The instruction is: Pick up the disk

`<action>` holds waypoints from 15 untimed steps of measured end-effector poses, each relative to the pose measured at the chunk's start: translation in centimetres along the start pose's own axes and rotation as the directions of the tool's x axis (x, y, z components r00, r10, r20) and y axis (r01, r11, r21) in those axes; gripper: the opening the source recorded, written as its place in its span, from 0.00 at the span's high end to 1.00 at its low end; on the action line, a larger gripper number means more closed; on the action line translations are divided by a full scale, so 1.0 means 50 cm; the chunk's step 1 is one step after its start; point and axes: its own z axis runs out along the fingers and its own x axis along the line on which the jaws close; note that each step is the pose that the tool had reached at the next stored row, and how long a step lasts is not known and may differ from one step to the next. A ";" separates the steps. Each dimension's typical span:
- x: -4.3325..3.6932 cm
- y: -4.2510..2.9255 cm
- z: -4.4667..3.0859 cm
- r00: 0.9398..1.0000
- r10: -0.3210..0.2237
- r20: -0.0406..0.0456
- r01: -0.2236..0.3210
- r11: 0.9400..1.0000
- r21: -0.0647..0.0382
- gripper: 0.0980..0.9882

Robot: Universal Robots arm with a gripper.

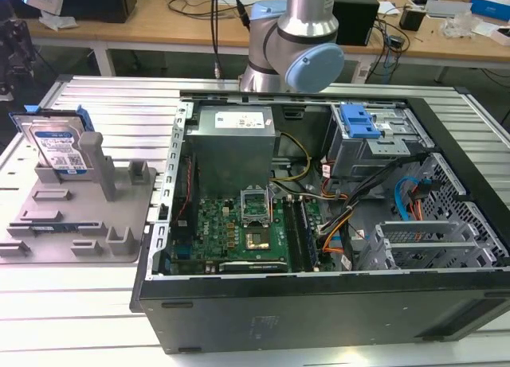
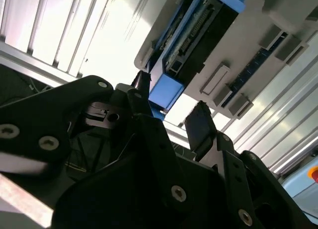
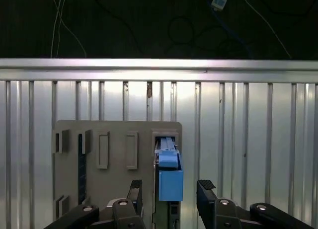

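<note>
Your disk [image 1: 57,140] stands on edge in the grey plastic holder [image 1: 88,224] on the exterior view's left. It is a flat silver metal slab with a white-and-blue label and blue plastic rails, and an upright post [image 1: 94,156] stands just beside it. Nothing touches it there. The holder rests on the ribbed aluminium counter [image 1: 72,303].

In the first wrist view your gripper [image 3: 170,187] has its black fingers [image 3: 135,189] spread wide, with the disk's blue rail end [image 3: 170,169] between them.

Just right of the holder lies an open black metal computer case [image 1: 319,319]. It holds a green motherboard [image 1: 239,232], a grey power supply box [image 1: 235,144], a blue bracket [image 1: 358,120] and cables.
</note>
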 end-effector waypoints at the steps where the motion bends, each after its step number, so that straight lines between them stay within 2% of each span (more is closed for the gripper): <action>1: 0.000 0.000 0.002 1.000 0.000 0.000 0.000 1.000 0.000 0.48; 15: 0.002 0.000 0.034 1.000 0.000 0.000 0.000 1.000 -0.001 0.48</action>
